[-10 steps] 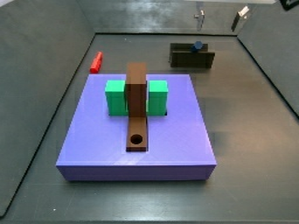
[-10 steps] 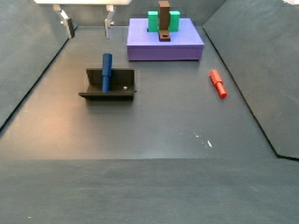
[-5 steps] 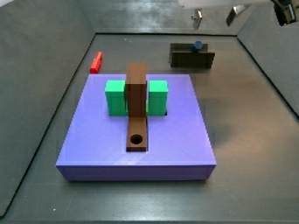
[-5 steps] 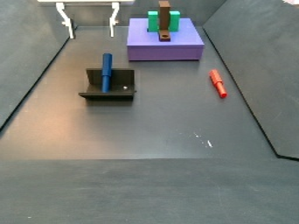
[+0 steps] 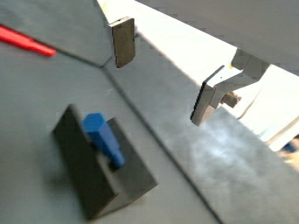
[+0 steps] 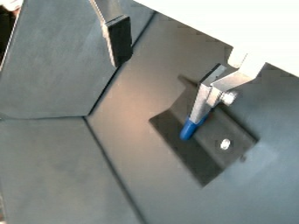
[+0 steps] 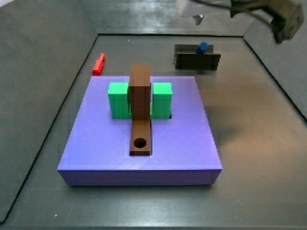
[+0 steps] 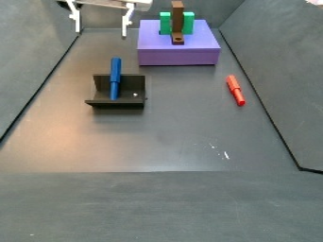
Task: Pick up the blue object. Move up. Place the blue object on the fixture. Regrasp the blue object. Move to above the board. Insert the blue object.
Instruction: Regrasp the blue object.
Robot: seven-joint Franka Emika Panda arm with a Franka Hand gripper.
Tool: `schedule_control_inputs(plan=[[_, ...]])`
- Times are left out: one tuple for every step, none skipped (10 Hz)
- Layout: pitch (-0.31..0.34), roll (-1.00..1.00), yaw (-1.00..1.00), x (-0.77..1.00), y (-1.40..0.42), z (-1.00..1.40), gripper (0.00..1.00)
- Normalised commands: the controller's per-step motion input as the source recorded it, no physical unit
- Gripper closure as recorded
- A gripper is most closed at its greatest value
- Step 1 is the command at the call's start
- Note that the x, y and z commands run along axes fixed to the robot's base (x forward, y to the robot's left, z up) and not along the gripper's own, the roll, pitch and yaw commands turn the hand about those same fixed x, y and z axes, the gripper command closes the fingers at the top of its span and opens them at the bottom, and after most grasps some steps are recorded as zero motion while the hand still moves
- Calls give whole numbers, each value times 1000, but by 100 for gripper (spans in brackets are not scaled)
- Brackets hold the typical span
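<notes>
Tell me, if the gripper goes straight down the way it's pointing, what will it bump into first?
Probably the bare grey floor beside the fixture. The open gripper hangs off to one side of the blue object, though depth is unclear.

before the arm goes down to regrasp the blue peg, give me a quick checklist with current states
1. Blue object seated on the fixture: ok, it stands in the holder in both side views.
2. Gripper empty: ok, nothing between the fingers in both wrist views.
3. Jaws open wide enough for the peg: ok, they stand well apart.
4. Gripper lined up over the peg: not ok, it hangs high and off to one side of the fixture.
5. Red peg out of the way: ok, it lies on the floor apart from the fixture.
6. Hole in the brown bar free: ok.
</notes>
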Motion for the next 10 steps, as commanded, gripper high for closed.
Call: schedule_control_inputs(plan=[[637, 900, -209, 206, -80, 0, 0], [0, 9, 0, 3, 0, 0, 0], [0, 0, 0, 0, 0, -80, 0], [111, -26, -31, 0, 0, -500, 0], [240, -380, -34, 109, 9, -520, 0], [451, -223, -9, 209, 26, -369, 0], [489, -66, 0, 174, 0, -266, 0], [417, -14, 0, 109, 0, -314, 0], [366, -51, 0, 34, 0, -406, 0], [54, -163, 20, 0, 0, -417, 0]])
